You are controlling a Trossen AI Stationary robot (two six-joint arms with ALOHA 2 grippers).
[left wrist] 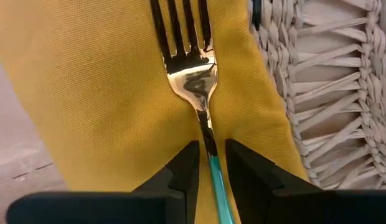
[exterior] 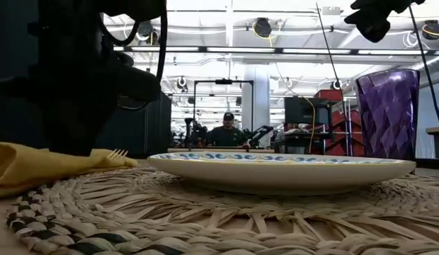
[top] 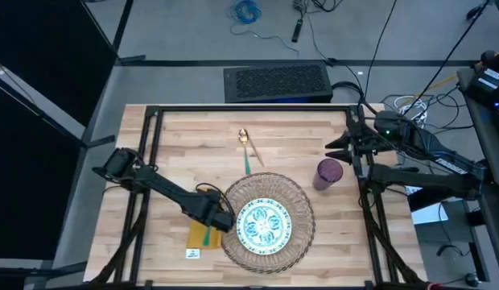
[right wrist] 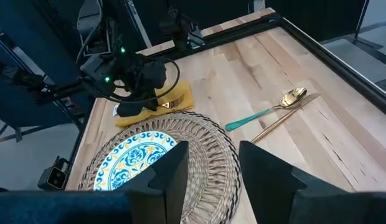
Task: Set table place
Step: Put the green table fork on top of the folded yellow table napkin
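Observation:
A round woven straw mat (top: 302,205) lies at the near middle of the table (top: 185,137), with a blue-green patterned plate (top: 264,224) on it. To the mat's left a mustard-yellow napkin (left wrist: 99,93) lies flat, and a gold fork (left wrist: 192,68) lies on it. My left gripper (left wrist: 211,150) is down over the napkin (top: 200,235), partly open around the fork. A purple cup (top: 328,173) stands to the mat's far right. My right gripper (right wrist: 211,158) hangs open above the table's right side, near the cup. My left gripper has the fork's handle (left wrist: 209,144), just behind the neck where the teal part begins, between its two fingers. The fingers come from above and lie across the handle. The fork's head and tines rest on the napkin, which creases toward the handle.
A green-handled spoon (top: 245,153) and a gold knife (right wrist: 286,117) lie together on the bare wood at the far middle. A small white tag (top: 191,254) lies near the napkin. The black frame rails (top: 153,153) run along both sides. A person (exterior: 225,131) sits far behind the table.

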